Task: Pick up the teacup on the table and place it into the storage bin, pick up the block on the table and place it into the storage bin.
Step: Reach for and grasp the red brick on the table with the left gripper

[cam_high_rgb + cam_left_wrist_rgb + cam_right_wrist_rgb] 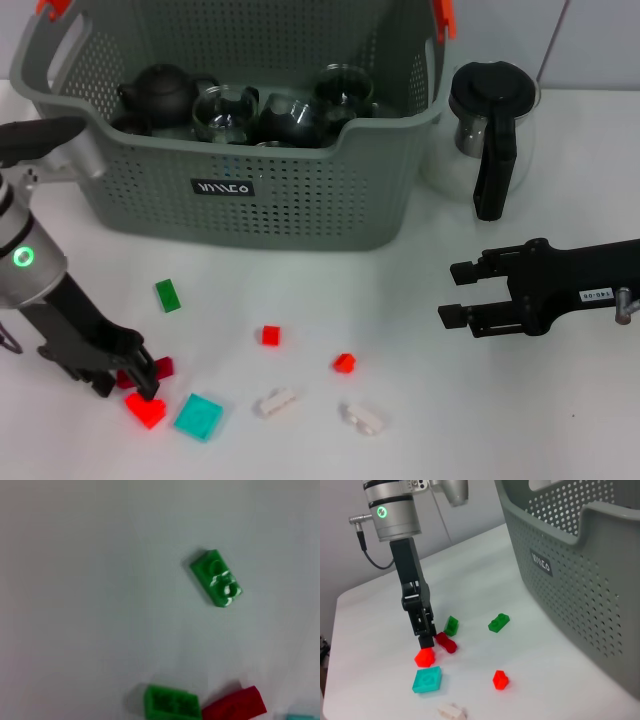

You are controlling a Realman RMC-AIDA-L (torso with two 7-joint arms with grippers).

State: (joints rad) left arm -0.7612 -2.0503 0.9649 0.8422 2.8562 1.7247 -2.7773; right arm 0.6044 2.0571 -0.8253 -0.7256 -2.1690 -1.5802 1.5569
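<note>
Our left end effector (125,378) is down at the desk (400,300) among the loose blocks at our near left. Its fingertips sit right at a dark red block (446,643), with a small green block (451,625) just beside it and a bright red block (424,657) just in front. The fingers are part open, not closed on anything yet, only standing over the pieces. Our left wrist view shows another green block (216,577) lying flat and alone, studs up.

Farther out lie a teal plate (198,416), two small red blocks (270,335) and (344,362), and two white pieces (274,402) and (362,417), all well apart from one another.

Our right end effector (455,293) hangs open above the desk at our right, holding nothing, near the glass pitcher (490,135).

The storage bin (300,190) stands at the back of the desk, already carrying a dark teapot (160,95) and glass cups (225,110). We see no teacup on the desk, so blocks are what remains.

We judge these blocks light, rigid and smooth-sided, apt to skid or flip if a finger lands on an edge. The best hold is across the two long flat sides, low near the desk. The dark red piece has close neighbours that may get nudged.
</note>
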